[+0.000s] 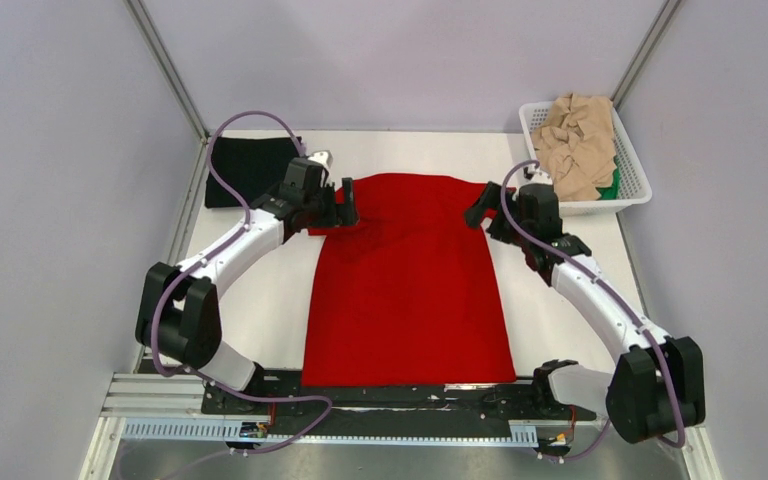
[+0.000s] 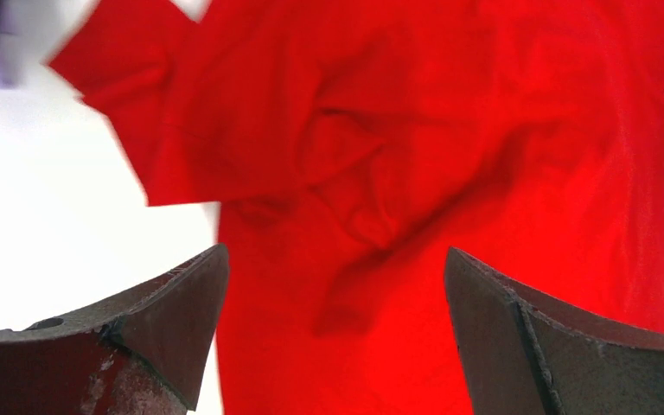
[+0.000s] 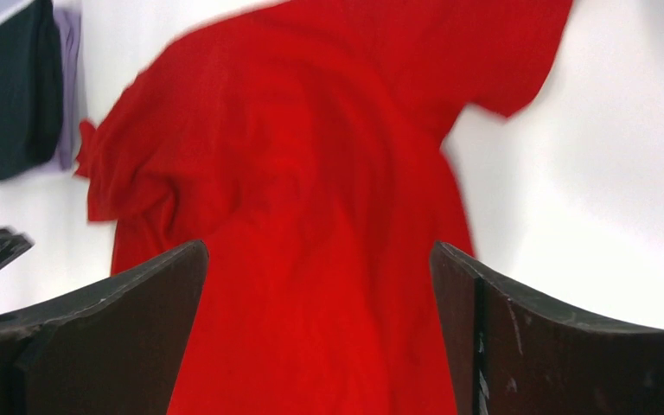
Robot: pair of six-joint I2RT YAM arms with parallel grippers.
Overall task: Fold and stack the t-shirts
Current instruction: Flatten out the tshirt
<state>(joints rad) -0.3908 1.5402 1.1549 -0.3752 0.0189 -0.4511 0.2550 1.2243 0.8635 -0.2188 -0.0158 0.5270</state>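
The red t-shirt [image 1: 405,290] lies spread on the white table, collar end far, hem at the near edge. Its upper left part is creased, with the left sleeve bunched [image 2: 138,130]. My left gripper [image 1: 345,212] hovers open over the shirt's left shoulder; in its wrist view the gripper [image 2: 335,259] holds nothing. My right gripper [image 1: 480,212] stands open by the right shoulder, and its wrist view shows the gripper [image 3: 320,251] empty above the red cloth [image 3: 311,156]. A folded black t-shirt [image 1: 245,170] rests at the far left corner.
A white lattice basket [image 1: 632,190] at the far right holds crumpled beige shirts [image 1: 580,140] and a bit of green cloth [image 1: 612,185]. Bare white table [image 1: 250,310] lies on both sides of the red shirt. Grey walls enclose the table.
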